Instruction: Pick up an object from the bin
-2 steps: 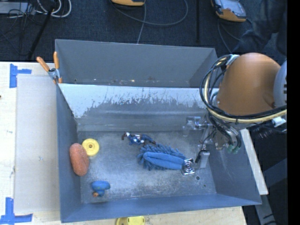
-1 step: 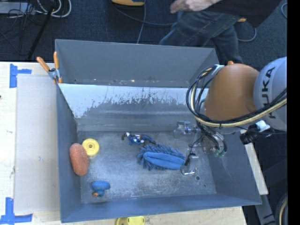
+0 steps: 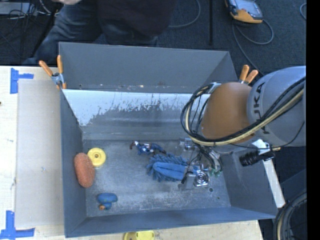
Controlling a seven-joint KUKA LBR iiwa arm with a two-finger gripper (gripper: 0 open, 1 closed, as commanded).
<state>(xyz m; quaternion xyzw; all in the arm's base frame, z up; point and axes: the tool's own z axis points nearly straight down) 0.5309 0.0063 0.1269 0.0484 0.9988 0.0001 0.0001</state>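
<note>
My gripper (image 3: 192, 178) is low over the bin floor at the right, its fingertips at the right edge of a crumpled blue cloth-like thing (image 3: 165, 168). The metal fingers stand a little apart and I see nothing clearly between them. A small dark blue and white object (image 3: 145, 147) lies just behind the blue cloth, to the gripper's upper left.
At the left of the bin floor lie a yellow round piece (image 3: 96, 157), a brownish-orange oval sponge-like thing (image 3: 84, 169) and a small blue toy with an orange tip (image 3: 106, 199). The arm's orange cover and cables hang over the bin's right side.
</note>
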